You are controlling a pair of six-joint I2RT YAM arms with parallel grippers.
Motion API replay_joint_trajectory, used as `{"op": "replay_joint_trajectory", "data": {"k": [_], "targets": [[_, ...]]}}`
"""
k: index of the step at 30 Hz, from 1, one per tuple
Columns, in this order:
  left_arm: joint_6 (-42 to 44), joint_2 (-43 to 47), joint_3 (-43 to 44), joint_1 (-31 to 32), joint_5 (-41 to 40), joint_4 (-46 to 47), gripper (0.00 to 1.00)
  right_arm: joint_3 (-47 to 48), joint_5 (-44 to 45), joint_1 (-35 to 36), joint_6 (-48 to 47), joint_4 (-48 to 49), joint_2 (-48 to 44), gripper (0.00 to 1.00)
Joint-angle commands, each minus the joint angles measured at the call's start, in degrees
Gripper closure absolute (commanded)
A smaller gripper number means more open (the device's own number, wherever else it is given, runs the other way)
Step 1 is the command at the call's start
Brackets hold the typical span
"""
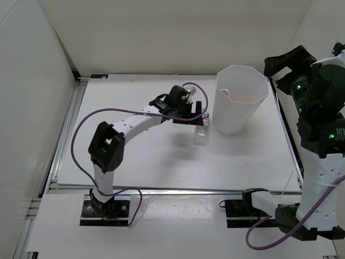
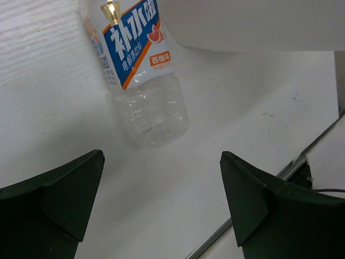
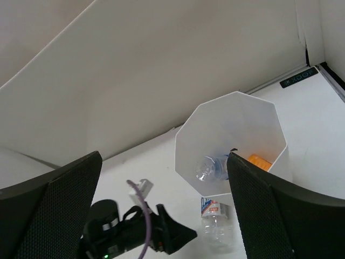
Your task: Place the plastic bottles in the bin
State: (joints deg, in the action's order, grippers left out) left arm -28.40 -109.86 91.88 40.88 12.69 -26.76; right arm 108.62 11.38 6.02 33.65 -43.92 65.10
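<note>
A clear plastic bottle (image 1: 200, 135) (image 2: 144, 86) (image 3: 216, 222) with a blue, white and orange label stands upright on the table, close to the foot of the white bin (image 1: 240, 102) (image 3: 215, 121). My left gripper (image 1: 198, 114) (image 2: 161, 162) hovers open just short of it, with nothing between the fingers. Held high to the right of the bin, my right gripper (image 1: 281, 70) (image 3: 163, 162) is open and empty. Inside the bin lie a clear bottle (image 3: 211, 167) and an orange one (image 3: 260, 161).
The bin's wall (image 2: 253, 24) rises just to the right of the standing bottle. A metal rail (image 2: 302, 156) runs along the table's edge. White walls enclose the table on the left and at the back. A purple cable (image 1: 81, 135) loops off the left arm.
</note>
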Motion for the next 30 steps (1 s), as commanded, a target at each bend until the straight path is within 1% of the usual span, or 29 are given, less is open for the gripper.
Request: {"op": "replay_joint_trajectory", "data": {"k": [1,6,8,10,14,16,20,22,23,24,25,28,29,30], "targets": [[0.2,-3.49,4.27,-0.19,1.55,-0.48,0.0,-0.6,-1.44,0.04,-1.65,-0.81,1.61,0.0],[-0.34,-9.39,8.48,-0.19,1.55,0.05,0.0,0.54,-1.44,0.04,-2.27,-2.92,1.61,0.0],[2.54,-12.72,13.05,0.51,0.94,0.05,0.0,-0.25,-1.44,0.04,-2.27,-2.92,1.08,0.0],[3.35,-14.67,17.61,1.22,-1.87,0.05,0.0,-1.13,-1.44,0.04,-2.27,-2.92,0.55,0.0],[2.66,-20.37,22.02,1.74,0.05,0.05,0.0,-2.18,-0.83,-0.48,-2.88,-2.92,0.55,0.0],[2.04,-21.01,22.03,1.74,0.75,0.05,0.0,-2.18,-0.04,-0.48,-3.41,-3.45,0.03,0.0],[1.42,-21.71,17.82,1.74,2.87,0.05,0.0,-2.97,2.59,-0.48,-3.94,-3.98,-0.59,0.0],[1.42,-21.71,15.1,1.74,2.87,0.05,0.0,-3.76,2.6,-0.48,-3.94,-3.98,-1.2,0.0],[1.42,-21.71,14.3,1.74,4.09,0.05,0.0,-4.55,2.6,-0.48,-3.94,-3.98,-1.2,0.0],[1.42,-21.71,12.82,1.74,4.8,-0.48,0.02,-4.56,2.6,-0.48,-3.94,-3.98,-1.73,0.0],[0.81,-21.71,12.02,1.74,5.59,-0.48,0.09,-4.56,2.6,-0.48,-3.94,-3.98,-1.73,0.0],[-0.51,-20.4,7.28,-0.27,8.92,-1.01,0.24,-4.56,3.13,-0.48,-3.94,-3.98,-1.73,0.0],[-0.51,-19.78,5.7,-1.58,9.72,-1.01,0.32,-4.56,3.13,-0.48,-3.94,-3.98,-1.73,0.0],[-1.12,-18.99,2.12,-2.21,9.72,-1.01,0.32,-5.08,3.13,-0.48,-3.42,-3.98,-1.73,0.0]]}}
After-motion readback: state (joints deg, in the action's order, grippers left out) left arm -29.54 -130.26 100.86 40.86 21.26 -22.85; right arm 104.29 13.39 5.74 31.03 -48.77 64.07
